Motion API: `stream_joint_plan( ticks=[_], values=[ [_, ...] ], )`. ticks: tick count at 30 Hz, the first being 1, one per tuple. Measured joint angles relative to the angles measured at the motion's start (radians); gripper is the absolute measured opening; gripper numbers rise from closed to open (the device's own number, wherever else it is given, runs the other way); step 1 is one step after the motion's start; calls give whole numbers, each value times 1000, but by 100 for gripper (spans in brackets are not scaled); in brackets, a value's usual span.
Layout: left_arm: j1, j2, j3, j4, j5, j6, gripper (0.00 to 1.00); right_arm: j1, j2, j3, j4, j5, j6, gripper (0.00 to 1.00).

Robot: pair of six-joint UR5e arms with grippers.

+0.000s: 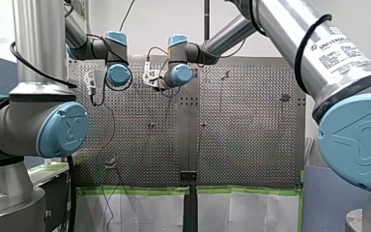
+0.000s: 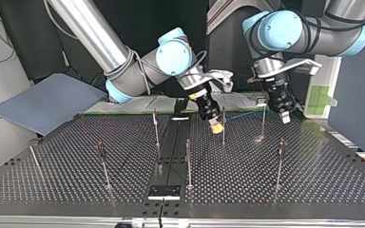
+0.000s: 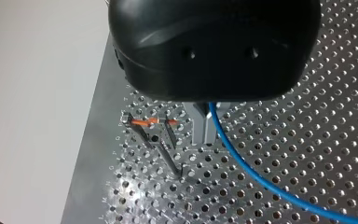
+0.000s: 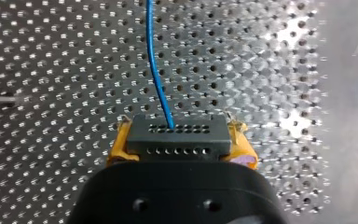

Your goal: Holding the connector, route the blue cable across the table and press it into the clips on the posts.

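connector [image 4: 175, 133] sits clamped crosswise between the yellow pads [image 4: 116, 151] of my right gripper [image 4: 179, 147], which is closed on its two ends. that leaves the holed face pointing ahead, so the cable [image 4: 154, 70] exits freely and runs forward over the desk [image 2: 266, 190]. in the top view this gripper hangs low near the desk's middle, just beside a post [image 2: 223, 128], and the cable stretches from it toward my left gripper [image 3: 209, 128] at that view's right. held as a straight span like this, i judge, the cable can be steered onto the clips.

my left gripper's metal fingers stand close together with the cable coming out between them. it looks like a guiding hold on the cable, though the gripper's body hides most of it. just beside those fingers another post [image 3: 156, 148] carries an orange clip [image 3: 144, 122] at its top. the cable is apart from it and not yet pressed in. this gripper is probably placed there to bring the cable down into that clip.

only one label [image 1: 340, 48] can be read: "universal robots", on my right arm in the front view.
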Motion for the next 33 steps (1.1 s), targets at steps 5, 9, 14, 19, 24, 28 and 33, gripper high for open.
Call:
stream_joint_plan(
  ticks=[5,9,14,19,24,28,33],
  values=[
    [17,-3,8,-2,14,-2,0,4,11,-46,23,-2,8,0],
    [30,-4,22,-4,23,-7,0,10,34,-84,48,-4,9,0],
    [49,-5,55,-22,40,-12,0,10,51,-127,57,-7,14,0],
    [63,-20,82,-41,57,-14,0,2,57,-172,60,-14,30,0],
    [73,-37,94,-44,68,-15,0,-3,68,-216,71,-23,42,0],
    [85,-39,106,-45,81,-20,0,-2,93,-249,92,-31,44,0],
    [97,-40,114,-46,90,-27,0,3,121,-288,107,-34,45,0]
  ],
)
